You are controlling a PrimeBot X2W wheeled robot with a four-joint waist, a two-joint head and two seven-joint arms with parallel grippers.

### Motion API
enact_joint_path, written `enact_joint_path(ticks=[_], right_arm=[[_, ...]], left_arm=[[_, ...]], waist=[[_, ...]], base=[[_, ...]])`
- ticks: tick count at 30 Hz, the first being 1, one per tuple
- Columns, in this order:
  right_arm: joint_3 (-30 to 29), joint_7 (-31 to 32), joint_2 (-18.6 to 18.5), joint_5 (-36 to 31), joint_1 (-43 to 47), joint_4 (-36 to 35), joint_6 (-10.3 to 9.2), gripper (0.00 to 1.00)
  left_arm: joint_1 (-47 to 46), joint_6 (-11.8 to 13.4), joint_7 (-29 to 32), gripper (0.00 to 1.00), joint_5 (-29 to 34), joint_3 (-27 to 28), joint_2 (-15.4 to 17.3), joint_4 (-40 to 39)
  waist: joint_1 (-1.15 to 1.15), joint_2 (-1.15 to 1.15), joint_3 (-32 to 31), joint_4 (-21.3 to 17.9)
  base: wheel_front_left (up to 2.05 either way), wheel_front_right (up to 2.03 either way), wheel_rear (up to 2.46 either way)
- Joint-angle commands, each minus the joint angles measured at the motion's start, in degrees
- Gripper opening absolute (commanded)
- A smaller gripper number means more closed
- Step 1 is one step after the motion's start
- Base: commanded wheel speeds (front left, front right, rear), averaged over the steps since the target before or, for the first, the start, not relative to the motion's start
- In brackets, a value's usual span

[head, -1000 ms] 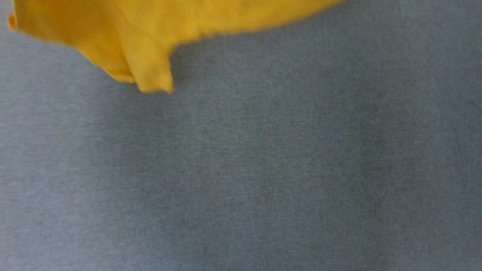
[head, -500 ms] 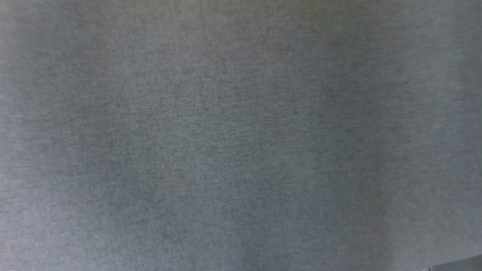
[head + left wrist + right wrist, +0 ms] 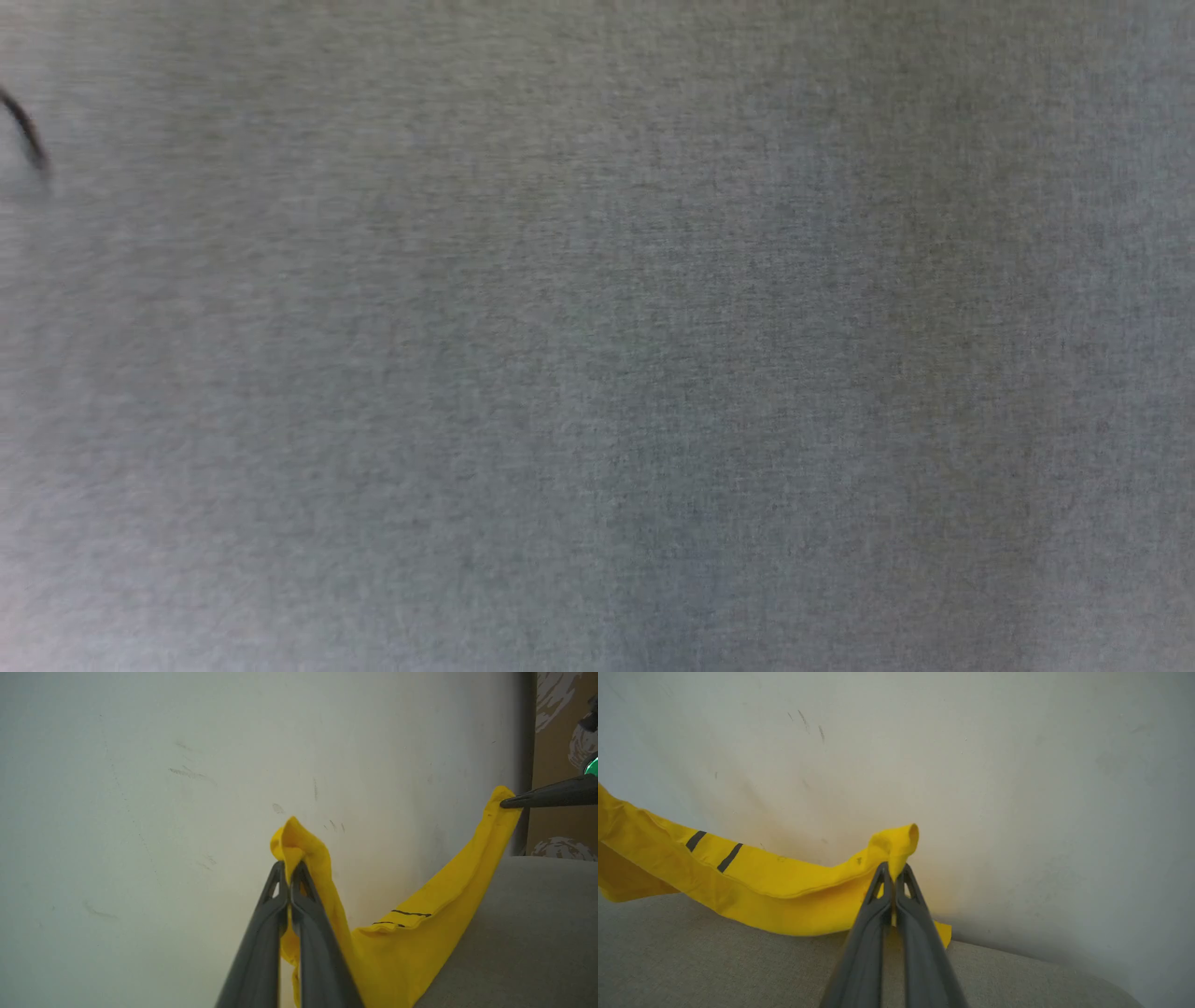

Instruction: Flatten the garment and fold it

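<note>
**Garment position.** The yellow T-shirt (image 3: pixel 411 947) hangs as a band between both end effectors, in front of the white wall (image 3: pixel 140 788). Two short black stripes (image 3: pixel 714 849) of the print face outward. The span sags in the middle. Its lower edge lies close to the grey fabric-covered worktop (image 3: pixel 523 933); contact there cannot be confirmed.

**End effector state.** The left end effector (image 3: pixel 288 865) is clenched on a bunched fold of the T-shirt, with cloth protruding above the tips. The right end effector (image 3: pixel 893 868) is clenched on the opposite fold in the same way. Its tip is also visible in the left wrist view, at the far end of the span.

**Change.** One second earlier, the head view carried the T-shirt's yellow hem along its top edge. That region now reads as grey worktop (image 3: pixel 653 373), with a thin dark streak (image 3: pixel 23 131) at the left edge that cannot be identified. Whether the T-shirt rose or the camera tilted cannot be determined.

**Meaning for the task.** The T-shirt appears raised and stretched for spreading. Flattening is not yet done. Laying it down evenly probably requires equal tension at both grips.
</note>
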Motion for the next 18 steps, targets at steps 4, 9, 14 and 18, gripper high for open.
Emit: enact_joint_path(ticks=[4, 9, 14, 18], right_arm=[[-7.03, 2.07, -0.68, 2.71, 14.32, -9.40, -0.05, 0.00], [-13.07, 3.67, 2.63, 3.44, 28.99, -15.91, -0.05, 0.00], [-16.66, 5.74, 6.75, 3.64, 42.44, -18.01, -0.05, 0.00], [-16.57, 7.94, 8.11, 4.09, 51.29, -17.99, -0.05, 0.00]], left_arm=[[13.67, 5.29, 0.13, 0.00, -3.08, 0.23, 2.81, -10.03], [28.48, 10.67, -0.93, 0.00, -5.30, -0.91, 5.39, -17.53], [43.69, 15.41, -2.39, 0.00, -8.32, -4.16, 6.10, -21.83], [53.85, 17.98, -2.07, 0.00, -10.09, -8.32, 6.42, -21.90]], waist=[[0.00, 0.00, -6.64, 3.79], [0.00, 0.00, -11.12, 4.12], [0.00, 0.00, -15.70, 4.08], [0.00, 0.00, -18.24, 3.84]], base=[[0.00, 0.00, 0.00], [0.00, 0.00, 0.00], [0.00, 0.00, 0.00], [0.00, 0.00, 0.00]])
